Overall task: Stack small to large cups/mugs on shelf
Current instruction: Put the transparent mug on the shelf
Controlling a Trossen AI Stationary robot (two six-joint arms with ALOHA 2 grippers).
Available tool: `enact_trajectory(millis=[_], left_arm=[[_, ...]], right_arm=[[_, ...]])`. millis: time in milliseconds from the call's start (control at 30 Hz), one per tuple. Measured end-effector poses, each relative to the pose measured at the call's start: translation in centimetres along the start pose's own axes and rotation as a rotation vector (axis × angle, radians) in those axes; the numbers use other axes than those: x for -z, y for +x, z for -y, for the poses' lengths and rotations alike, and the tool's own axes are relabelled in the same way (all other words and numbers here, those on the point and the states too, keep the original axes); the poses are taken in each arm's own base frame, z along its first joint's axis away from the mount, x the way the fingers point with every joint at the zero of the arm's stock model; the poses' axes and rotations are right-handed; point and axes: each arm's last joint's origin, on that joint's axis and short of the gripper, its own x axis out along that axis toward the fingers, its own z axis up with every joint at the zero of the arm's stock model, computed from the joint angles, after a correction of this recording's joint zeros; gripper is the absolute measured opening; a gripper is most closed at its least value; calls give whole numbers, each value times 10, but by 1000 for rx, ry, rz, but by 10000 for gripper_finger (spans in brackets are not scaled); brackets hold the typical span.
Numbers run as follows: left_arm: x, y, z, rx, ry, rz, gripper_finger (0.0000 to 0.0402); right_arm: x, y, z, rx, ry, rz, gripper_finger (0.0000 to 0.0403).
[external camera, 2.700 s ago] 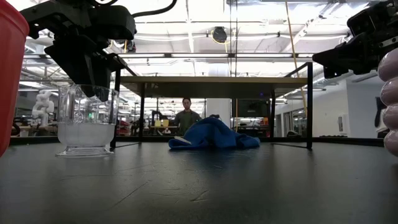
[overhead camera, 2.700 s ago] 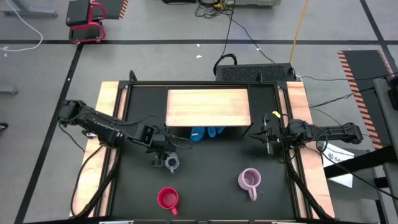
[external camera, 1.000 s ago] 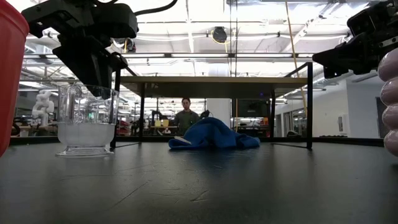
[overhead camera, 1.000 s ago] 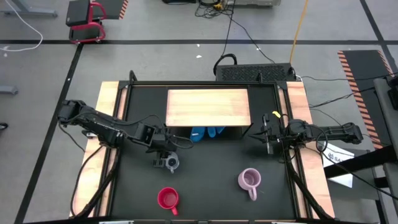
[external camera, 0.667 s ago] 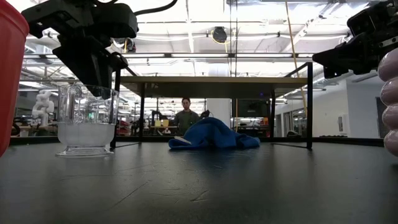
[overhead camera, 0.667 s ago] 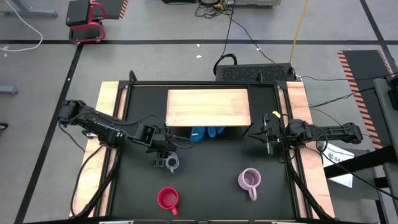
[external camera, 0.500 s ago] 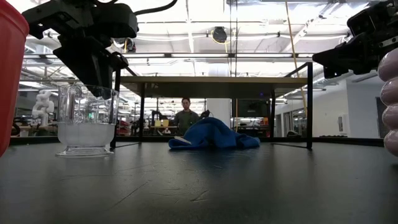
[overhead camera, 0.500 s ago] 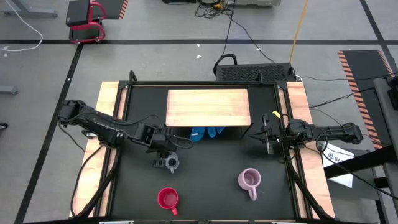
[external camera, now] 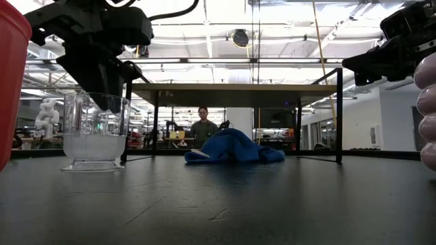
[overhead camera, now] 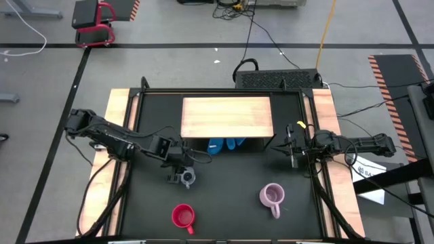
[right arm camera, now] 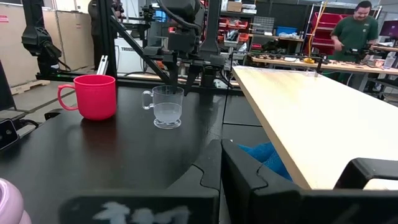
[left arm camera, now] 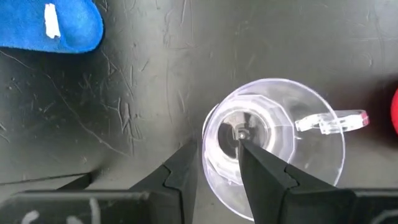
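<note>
The small clear glass cup [overhead camera: 188, 177] stands upright on the black table, left of centre. My left gripper [left arm camera: 216, 146] points steeply down over it and is open, with one finger inside the cup [left arm camera: 273, 143] and the other outside its wall. The red mug [overhead camera: 182, 216] and the lilac mug [overhead camera: 272, 195] stand near the front edge. The shelf [overhead camera: 227, 116], a light wooden board on a black frame, stands at the back. My right gripper [overhead camera: 290, 150] waits shut and level at the table's right edge. My left gripper stands astride the glass cup's wall [left arm camera: 205, 140] from above, slanting down, on the side away from the handle [left arm camera: 329, 121]. I cannot tell whether either finger touches the glass. The cup rests on its base on the table.
A blue cloth [overhead camera: 224, 144] lies under the shelf's front edge. Wooden side rails [overhead camera: 119, 108] border the table on the left and right. In the room behind, a person [external camera: 203, 126] stands beyond the table.
</note>
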Motion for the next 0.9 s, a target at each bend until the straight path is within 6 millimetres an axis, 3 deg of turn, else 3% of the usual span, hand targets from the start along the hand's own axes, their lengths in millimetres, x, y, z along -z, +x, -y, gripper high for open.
enact_trajectory(millis=[300,600,900], left_arm=[[0,0,-1,-21,17,0,110],[0,0,-2,-57,7,4,8],[-1,0,-1,-43,59,17,3]], right_arm=[[0,0,0,0,0,0,0],[0,0,0,0,0,0,0],[0,0,0,0,0,0,0]])
